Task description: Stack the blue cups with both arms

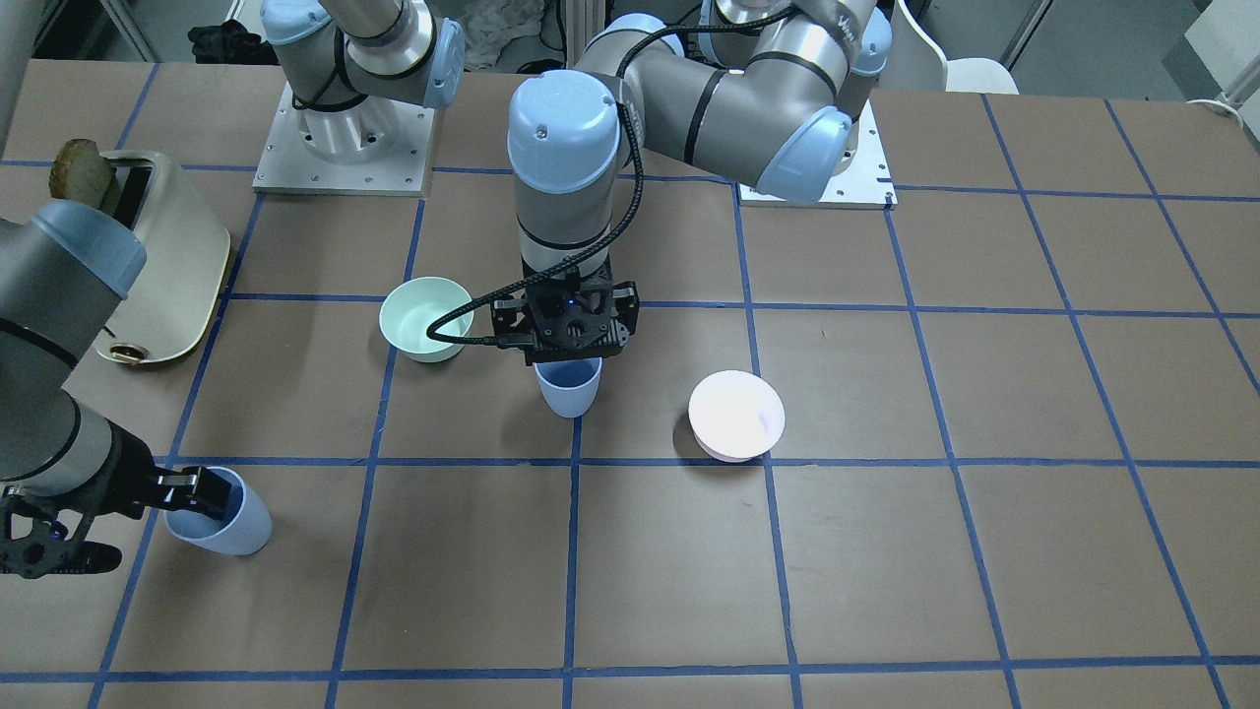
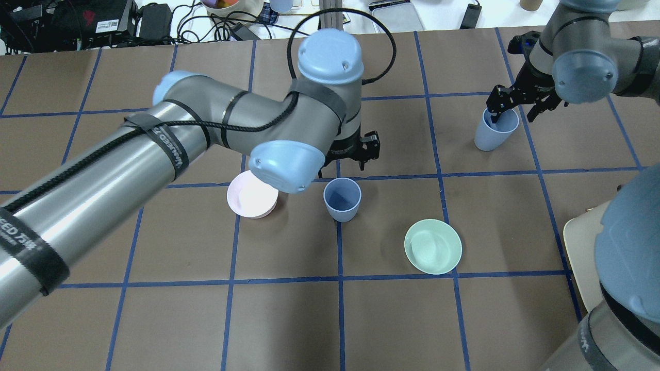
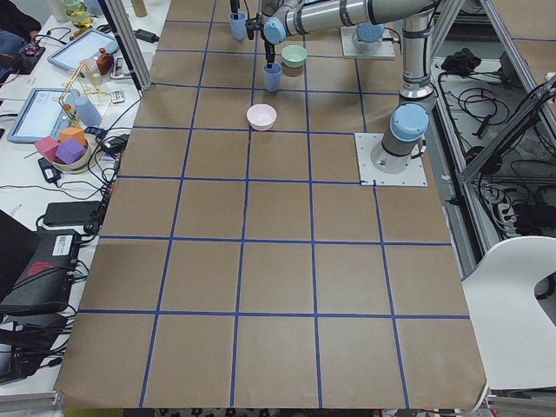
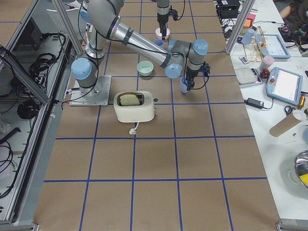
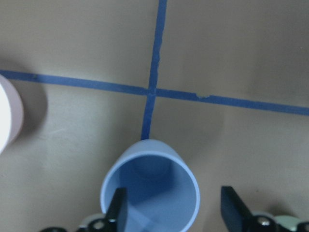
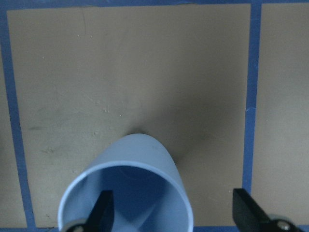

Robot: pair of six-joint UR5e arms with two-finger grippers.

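Front view: left claw hangs right over the centre cup, fingertips hidden by its own body. Right arm is cut off at the edge, and the right claw is at the side cup rim.

Overhead: left arm covers part of the pink bowl. Mint bowl sits near the centre cup, with bare table on the robot's side.

Left wrist: fingers apart, one above the cup, one off to the side, gripping nothing.

Right wrist: same deal on the side cup, spread wide.

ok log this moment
left gripper open, one finger above middle blue cup | right gripper open, one finger inside other blue cup | not yet stacked
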